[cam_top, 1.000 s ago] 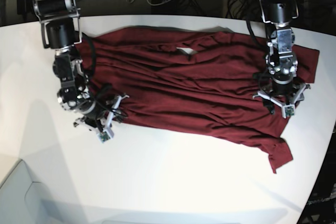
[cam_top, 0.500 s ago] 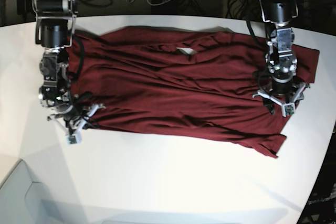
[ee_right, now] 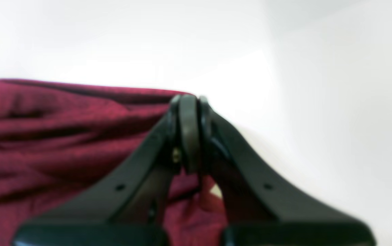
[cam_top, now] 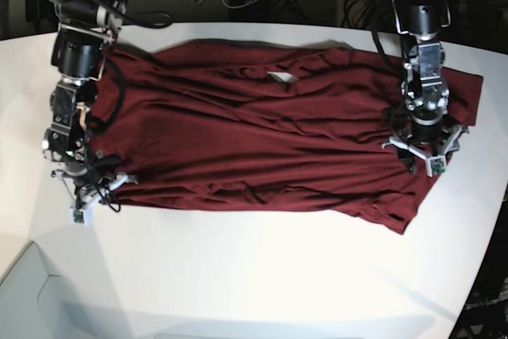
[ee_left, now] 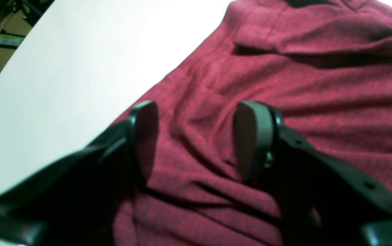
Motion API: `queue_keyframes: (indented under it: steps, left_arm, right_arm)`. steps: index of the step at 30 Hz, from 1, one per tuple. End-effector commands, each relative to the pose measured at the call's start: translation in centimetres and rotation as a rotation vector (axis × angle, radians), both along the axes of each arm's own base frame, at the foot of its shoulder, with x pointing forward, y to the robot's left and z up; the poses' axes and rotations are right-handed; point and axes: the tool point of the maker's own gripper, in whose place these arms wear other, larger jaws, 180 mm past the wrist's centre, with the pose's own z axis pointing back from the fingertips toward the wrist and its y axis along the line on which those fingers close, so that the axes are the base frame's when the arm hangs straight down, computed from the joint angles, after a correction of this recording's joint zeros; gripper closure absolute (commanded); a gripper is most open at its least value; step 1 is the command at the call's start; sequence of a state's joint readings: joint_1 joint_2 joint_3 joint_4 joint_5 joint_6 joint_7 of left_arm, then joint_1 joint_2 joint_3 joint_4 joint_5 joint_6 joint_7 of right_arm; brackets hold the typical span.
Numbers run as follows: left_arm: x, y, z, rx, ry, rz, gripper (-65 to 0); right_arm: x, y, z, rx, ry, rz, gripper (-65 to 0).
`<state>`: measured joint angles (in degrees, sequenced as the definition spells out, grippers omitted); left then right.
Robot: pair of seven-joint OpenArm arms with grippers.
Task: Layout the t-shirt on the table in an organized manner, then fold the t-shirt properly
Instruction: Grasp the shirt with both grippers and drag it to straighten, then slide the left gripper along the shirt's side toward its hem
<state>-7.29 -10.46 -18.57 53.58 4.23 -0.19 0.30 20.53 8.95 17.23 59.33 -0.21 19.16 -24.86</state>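
Right fingers (ee_right: 189, 136) clenched on the maroon t-shirt's (cam_top: 262, 140) hem to stretch it flat across the white surface (cam_top: 262, 275), left fingers (ee_left: 196, 140) released above cloth.

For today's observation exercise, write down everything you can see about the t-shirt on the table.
The t-shirt is plain dark red, soft cloth with no print. It lies spread lengthwise across the white table, still creased in long ridges. The right gripper is shut at its edge; whether it pinches cloth is unclear. The left gripper is open, fingers straddling a fold.
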Motion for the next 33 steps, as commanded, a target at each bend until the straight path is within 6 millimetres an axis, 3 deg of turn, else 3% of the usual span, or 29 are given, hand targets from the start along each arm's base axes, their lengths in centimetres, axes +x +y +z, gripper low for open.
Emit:
queue_keyframes:
  steps: [1,4,10,12,16,18,24,27,33]
  left_arm:
    - [-0.5,0.3,-0.6,0.001,0.055,0.008,-35.3]
    - [0.1,-0.1,1.3,0.013,0.002,-0.004,-35.3]
    - [1.8,-1.6,7.6,0.044,-0.168,-0.036,-35.6]
    - [2.3,-2.2,9.3,0.043,-0.212,-0.042,-35.7]
    - [3.2,-2.4,10.4,0.045,-0.242,-0.047,-35.7]
    - [4.0,-2.4,10.1,0.034,-0.233,-0.042,-35.7]
    - [6.5,-1.8,5.8,-0.033,-0.122,-0.008,-35.5]
    - [8.1,-2.2,5.9,-0.051,-0.141,-0.011,-35.4]
    - [8.9,-2.6,5.0,-0.067,-0.144,-0.012,-35.4]
  right_arm:
    - [1.4,-1.0,2.3,-0.016,-0.068,-0.016,0.0]
    - [1.3,-0.9,2.1,-0.017,-0.063,-0.013,0.0]
    - [0.6,-0.9,1.5,-0.019,-0.047,-0.013,-0.5]
    - [0.5,-0.8,1.4,-0.018,-0.046,-0.013,-4.8]
    - [0.3,-0.8,1.1,-0.018,-0.04,-0.013,-15.6]
    - [-0.2,-0.8,0.6,-0.018,-0.033,-0.011,-18.0]
    - [-0.4,-0.8,0.3,-0.017,-0.028,-0.011,-18.7]
    - [-0.4,-0.8,0.3,-0.017,-0.028,-0.011,-18.7]
    - [-0.4,-0.9,0.4,-0.02,-0.028,-0.009,-18.7]
